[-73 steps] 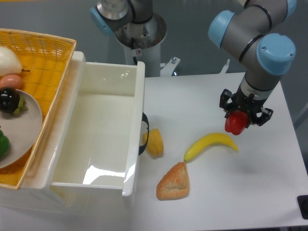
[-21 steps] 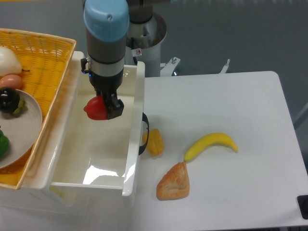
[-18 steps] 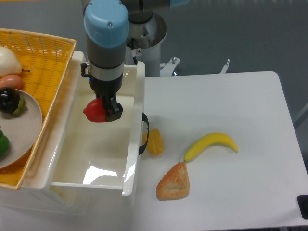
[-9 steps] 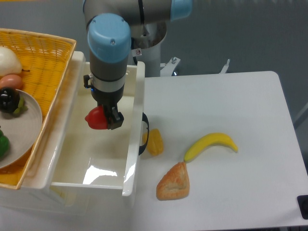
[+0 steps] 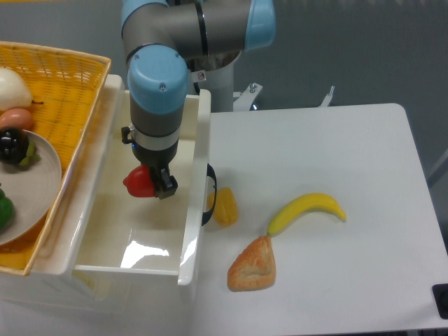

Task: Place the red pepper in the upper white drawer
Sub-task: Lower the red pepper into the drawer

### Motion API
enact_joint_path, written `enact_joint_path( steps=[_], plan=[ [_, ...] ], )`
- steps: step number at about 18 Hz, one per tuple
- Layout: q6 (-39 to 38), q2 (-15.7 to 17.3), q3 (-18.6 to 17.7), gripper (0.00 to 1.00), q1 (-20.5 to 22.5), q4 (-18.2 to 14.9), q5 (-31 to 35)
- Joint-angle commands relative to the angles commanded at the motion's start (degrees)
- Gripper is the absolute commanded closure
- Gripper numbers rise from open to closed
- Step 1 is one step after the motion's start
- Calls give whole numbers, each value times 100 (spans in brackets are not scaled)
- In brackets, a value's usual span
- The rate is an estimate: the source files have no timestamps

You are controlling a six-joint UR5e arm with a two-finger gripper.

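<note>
The glossy red pepper (image 5: 138, 182) is held inside the upper white drawer (image 5: 193, 203), between its tall walls. My gripper (image 5: 148, 183) points straight down and is shut on the pepper, its dark fingers clamping the right side. The drawer stands pulled out at the left of the table, its black handle (image 5: 211, 194) facing right. Whether the pepper touches the drawer floor cannot be told.
A yellow wicker basket (image 5: 59, 91) sits over the drawer's left side with a grey plate (image 5: 38, 185) of fruit in it. On the white table lie a yellow-orange pepper (image 5: 225, 206), a banana (image 5: 305, 211) and a bread wedge (image 5: 253, 264).
The gripper carried the red pepper from the right of the table over into the drawer. In the last second it has sunk lower and slightly toward the drawer's front.
</note>
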Motion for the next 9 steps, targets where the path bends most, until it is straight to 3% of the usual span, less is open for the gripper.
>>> enact_joint_path(
  steps=[9],
  plan=[
    [-9, -97, -132, 91, -88, 185, 9]
  ],
)
